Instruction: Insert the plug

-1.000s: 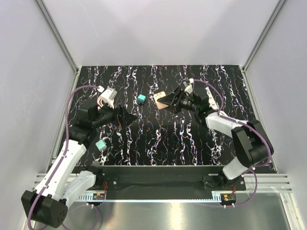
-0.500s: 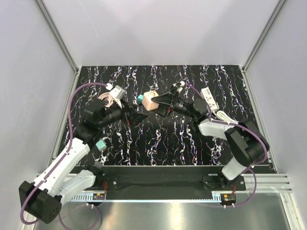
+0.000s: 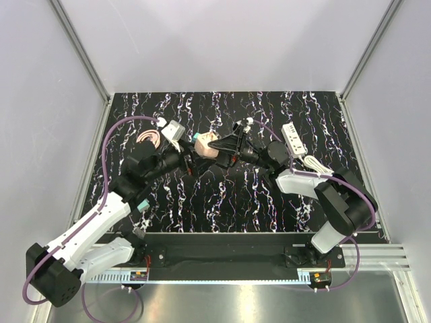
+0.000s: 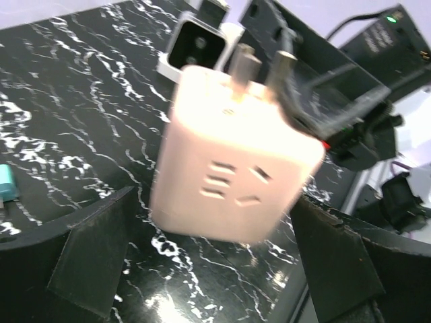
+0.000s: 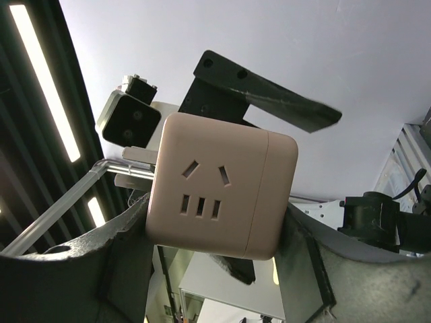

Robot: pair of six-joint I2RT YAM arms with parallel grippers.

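The teal plug (image 3: 196, 137) lies on the black marbled table, only a sliver showing behind the arms; the left wrist view catches it at the far left edge (image 4: 4, 183). My right gripper (image 3: 219, 151) is shut on a tan cube block (image 3: 208, 146), holding it off the table with its metal prongs (image 4: 244, 62) pointing up in the left wrist view. The same tan cube (image 5: 219, 185) sits clamped between the right fingers. My left gripper (image 3: 193, 160) is open, and the tan cube (image 4: 236, 161) hangs just ahead of it, between its spread fingers (image 4: 91, 266).
The white power strip (image 3: 294, 137) lies at the back right with its cable trailing toward the right arm. A mint-green cube (image 3: 141, 205) rests beside the left arm. A pink coil (image 3: 149, 138) lies at the back left. Grey walls close in three sides.
Both grippers have moved toward each other. The right one carried the tan cube leftward, the left one advanced to it and opened fully. The cube now covers most of the teal plug.
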